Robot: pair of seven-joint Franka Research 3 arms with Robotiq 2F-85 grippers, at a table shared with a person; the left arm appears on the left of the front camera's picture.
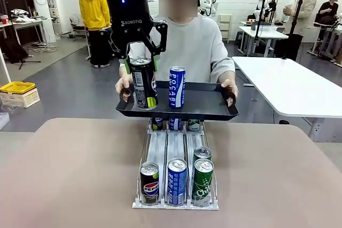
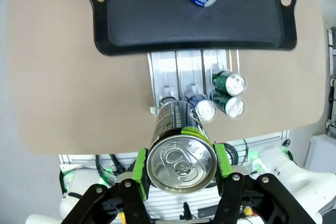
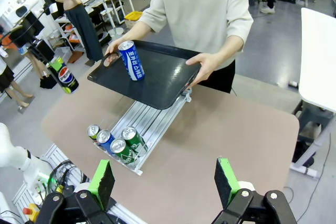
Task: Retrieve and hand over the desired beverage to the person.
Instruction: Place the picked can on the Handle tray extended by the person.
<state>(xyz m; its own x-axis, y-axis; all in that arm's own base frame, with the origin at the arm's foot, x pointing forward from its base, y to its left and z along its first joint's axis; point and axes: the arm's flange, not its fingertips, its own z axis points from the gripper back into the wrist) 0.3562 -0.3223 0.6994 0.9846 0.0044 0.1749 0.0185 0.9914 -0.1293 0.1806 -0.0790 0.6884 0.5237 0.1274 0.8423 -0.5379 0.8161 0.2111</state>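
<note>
My left gripper is shut on a black Pepsi can with a green stripe, held upright in the air. In the left wrist view the can sits between the green pads, top toward the camera. The person in a light grey sweatshirt holds a black tray by both handles over the table's far edge. A blue Pocari Sweat can stands on it. From the right wrist view the Pepsi can hangs apart from the tray. My right gripper is open with nothing between its fingers.
A clear can rack runs down the table's middle with a Pepsi can, a blue can and green cans at its near end. A white table stands to the right. Other people stand far behind.
</note>
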